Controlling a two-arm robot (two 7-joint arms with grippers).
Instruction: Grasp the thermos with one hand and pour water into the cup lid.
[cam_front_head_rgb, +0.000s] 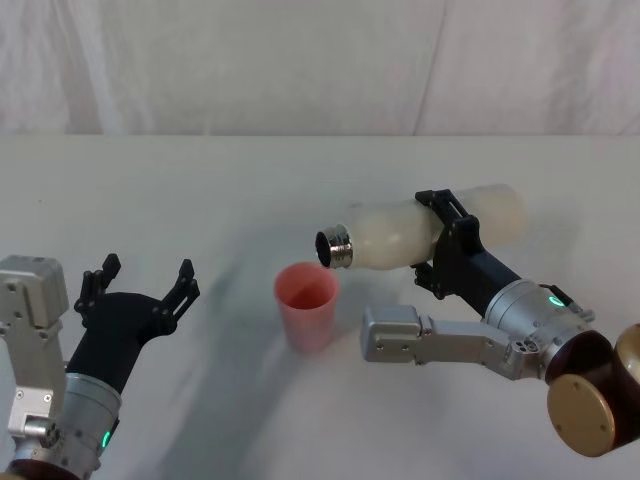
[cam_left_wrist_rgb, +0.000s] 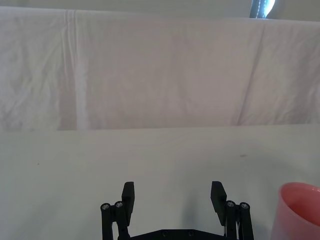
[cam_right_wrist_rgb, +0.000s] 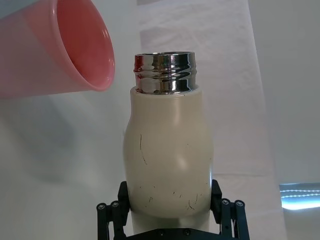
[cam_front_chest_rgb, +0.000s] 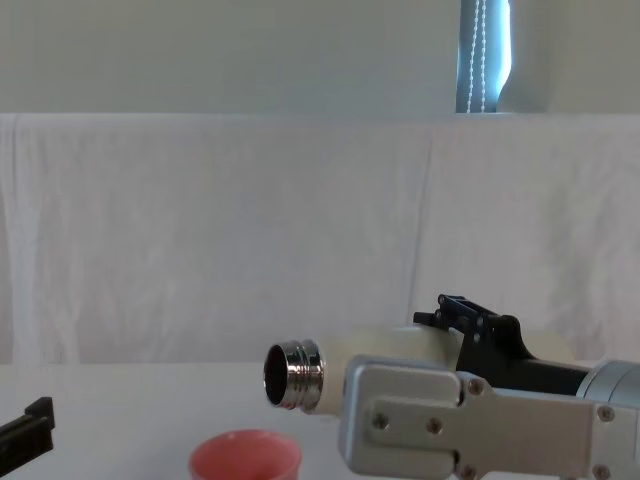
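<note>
My right gripper (cam_front_head_rgb: 449, 238) is shut on the cream-white thermos (cam_front_head_rgb: 420, 232), which it holds tipped on its side above the table. The chrome neck (cam_front_head_rgb: 335, 249) points left and sits just above and to the right of the pink cup lid (cam_front_head_rgb: 307, 304). The cup lid stands upright on the white table. In the right wrist view the thermos (cam_right_wrist_rgb: 168, 160) sits between the fingers (cam_right_wrist_rgb: 112, 212), and the cup lid (cam_right_wrist_rgb: 70, 50) is close to its mouth. In the chest view the neck (cam_front_chest_rgb: 293, 375) hangs over the cup lid (cam_front_chest_rgb: 245, 458). My left gripper (cam_front_head_rgb: 140, 285) rests open at the near left, holding nothing.
A white cloth hangs as a backdrop (cam_front_chest_rgb: 200, 230) behind the table. In the left wrist view the cup lid's rim (cam_left_wrist_rgb: 300, 210) shows beside the open left gripper (cam_left_wrist_rgb: 173, 196).
</note>
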